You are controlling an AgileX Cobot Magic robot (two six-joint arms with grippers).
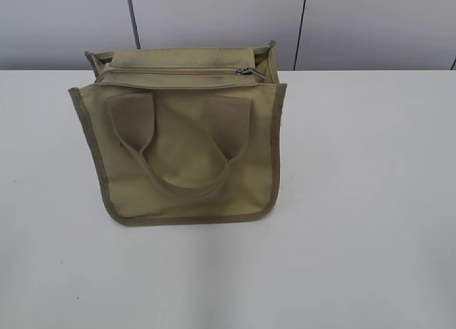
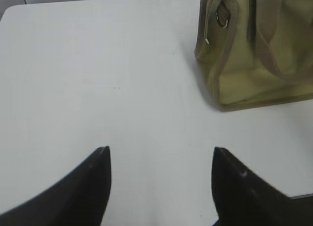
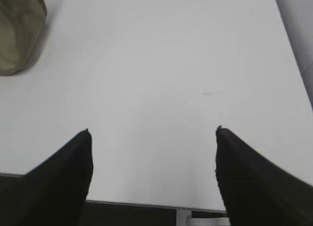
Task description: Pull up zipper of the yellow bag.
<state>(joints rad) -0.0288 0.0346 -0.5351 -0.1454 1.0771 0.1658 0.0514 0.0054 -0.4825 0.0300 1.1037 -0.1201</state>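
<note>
Khaki yellow bag (image 1: pixel 182 140) lies on the white table (image 1: pixel 370 201).
Its zipper (image 1: pixel 178 71) pull sits at the right end; left gripper (image 2: pixel 161 160) and right gripper (image 3: pixel 152 138) hover spread apart, empty.

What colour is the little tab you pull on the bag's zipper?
Silver metal. The small pull tab sits at the right end of the khaki canvas bag's zipper, clearest in the exterior view.

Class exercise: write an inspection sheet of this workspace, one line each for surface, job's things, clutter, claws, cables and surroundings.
Surface: white table, bare around the bag.
Job's things: yellow bag standing on the table; zipper along its top, silver pull tab at the exterior view's right end.
Clutter: nothing seen.
Claws: left claw and right claw both open, over bare table, apart from the bag.
Cables: nothing seen.
Surroundings: grey wall panels behind.
</note>
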